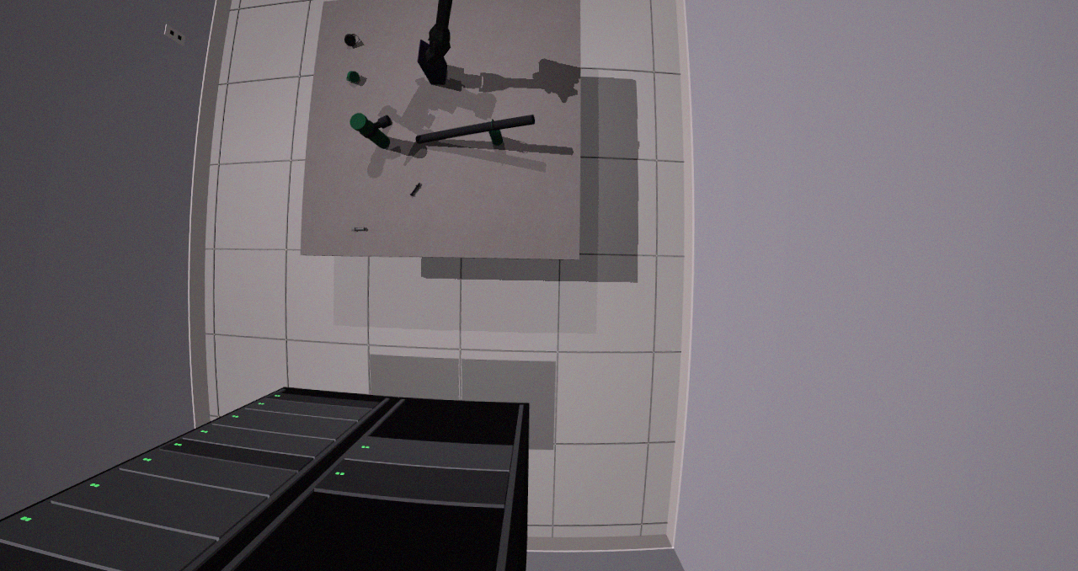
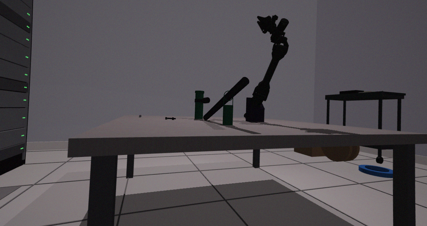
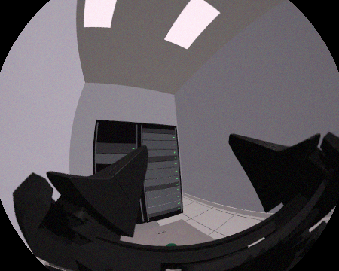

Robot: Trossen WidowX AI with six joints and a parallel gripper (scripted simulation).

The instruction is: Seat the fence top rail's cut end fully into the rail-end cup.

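Arm (image 2: 273, 63) reared up high over its base, gripper (image 2: 265, 22) pointing out into the room. Jaws spread wide with nothing between them; the wrist view shows wall, ceiling, a server rack (image 3: 160, 171), floor and some of the tabletop through the gap.

Rail (image 2: 226, 98) lies slanted: low end resting on the table (image 2: 179, 132) near the foot of the big post (image 2: 198, 105), high end sticking up past the loop cap (image 2: 228, 94) on the short post (image 2: 227, 114). Rail-end cup (image 2: 205, 100) juts from the brace band (image 2: 198, 100), high on the post under its cap. Rail end well below the cup, not in it.

Risks, as I judge them:
- Long descent to the rail; a grasp far from the loop may lever it and tip the short post.
- Lifting the low end off-line could knock the cup and push the band down the post.
- Rail may slide back out through the loop while being raised.
- Scene is dim; cup's mouth direction unclear from here, so misalignment is likely.

Loose bolt (image 2: 170, 118) lies well apart on the table.
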